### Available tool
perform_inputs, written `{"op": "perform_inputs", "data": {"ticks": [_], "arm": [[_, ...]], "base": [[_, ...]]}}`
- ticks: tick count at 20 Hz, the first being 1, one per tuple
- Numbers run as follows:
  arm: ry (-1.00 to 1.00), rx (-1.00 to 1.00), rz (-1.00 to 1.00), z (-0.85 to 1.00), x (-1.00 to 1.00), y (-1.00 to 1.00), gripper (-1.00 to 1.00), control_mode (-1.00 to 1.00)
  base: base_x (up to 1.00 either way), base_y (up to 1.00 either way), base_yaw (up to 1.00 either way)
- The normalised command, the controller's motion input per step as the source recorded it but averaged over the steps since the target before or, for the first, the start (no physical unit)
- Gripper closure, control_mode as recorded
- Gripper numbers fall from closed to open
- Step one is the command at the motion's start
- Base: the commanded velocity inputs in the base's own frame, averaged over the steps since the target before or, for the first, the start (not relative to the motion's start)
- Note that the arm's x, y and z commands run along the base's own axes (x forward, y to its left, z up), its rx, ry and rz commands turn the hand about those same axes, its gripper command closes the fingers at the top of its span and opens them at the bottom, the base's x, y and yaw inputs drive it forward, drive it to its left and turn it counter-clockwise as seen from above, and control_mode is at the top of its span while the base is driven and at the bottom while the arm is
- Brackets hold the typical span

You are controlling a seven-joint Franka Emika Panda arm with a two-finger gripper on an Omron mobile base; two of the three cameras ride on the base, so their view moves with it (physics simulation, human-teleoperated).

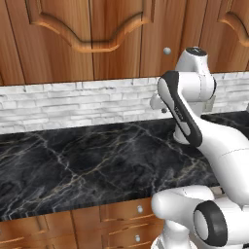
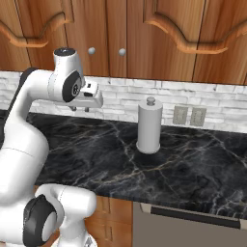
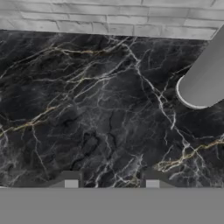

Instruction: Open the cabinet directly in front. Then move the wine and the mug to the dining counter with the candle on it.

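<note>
The cabinet [image 1: 97,29] of reddish-brown wood hangs above the brick wall, and its arched doors are shut. One round silver knob [image 1: 167,50] shows in the left base view and two knobs [image 2: 91,50] sit side by side in the right base view. My gripper [image 2: 79,109] hangs below those knobs, over the black counter, pointing down. In the hand view my gripper [image 3: 111,180] is open, with only bare marble between the fingertips [image 3: 70,180]. The wine, the mug, the candle and the dining counter are out of view.
A grey paper-towel holder [image 2: 148,126] stands upright on the black marble counter [image 1: 73,165], to the right of my hand, and its base [image 3: 201,87] shows in the hand view. Wall outlets [image 2: 188,116] sit in the white brick. Low drawers [image 1: 139,209] run under the counter.
</note>
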Motion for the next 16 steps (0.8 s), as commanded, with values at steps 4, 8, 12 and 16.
{"op": "perform_inputs", "data": {"ticks": [4,8,12,16], "arm": [[-0.01,0.0,0.01,0.0,0.01,0.0,-1.0,-1.0],[-0.51,0.0,0.06,0.05,-0.88,-0.21,-1.0,-1.0],[-0.73,-0.01,0.0,0.18,-0.95,-0.4,-1.0,-1.0],[-0.6,-0.03,0.06,0.02,-0.78,-0.14,-1.0,-1.0]], "base": [[0.0,0.0,0.0],[0.0,0.0,0.0],[0.0,0.0,0.0],[0.0,0.0,0.0]]}}
